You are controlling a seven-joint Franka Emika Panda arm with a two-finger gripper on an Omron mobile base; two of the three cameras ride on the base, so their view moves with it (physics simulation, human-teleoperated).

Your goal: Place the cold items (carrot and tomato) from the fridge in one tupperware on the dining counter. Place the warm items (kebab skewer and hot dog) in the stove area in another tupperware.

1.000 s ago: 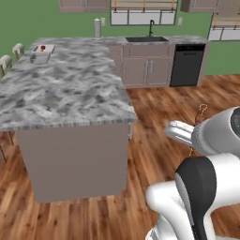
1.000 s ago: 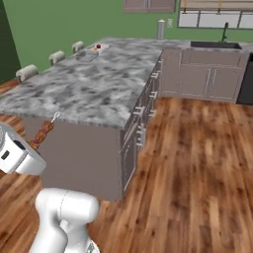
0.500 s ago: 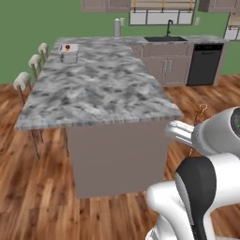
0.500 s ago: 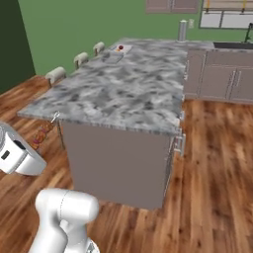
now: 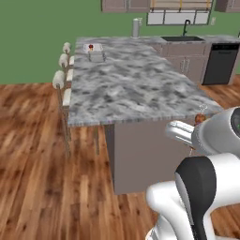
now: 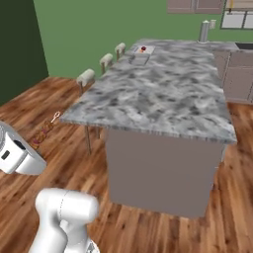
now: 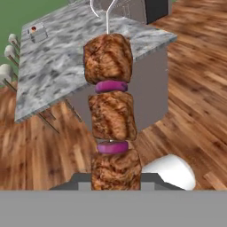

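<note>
The gripper (image 7: pixel 116 184) is clamped on the kebab skewer (image 7: pixel 113 111), carrying it toward the dining counter (image 5: pixel 136 89). Two tupperware boxes (image 5: pixel 95 52) sit at the counter's far end, one apparently holding a tomato. Next, the robot probably needs to get close enough to drop the skewer into the other box.

You face an island counter (image 5: pixel 136 89) with a grey marbled top on a plain grey base, standing on a wooden plank floor (image 5: pixel 37 178). Near the counter's far left corner you see two clear tupperware containers (image 5: pixel 95 51) set just beside each other; the farther one holds something small and red. Stools (image 6: pixel 86 76) line the counter's left side. At the far edge stands an upright grey cylinder (image 6: pixel 203 31).
</note>
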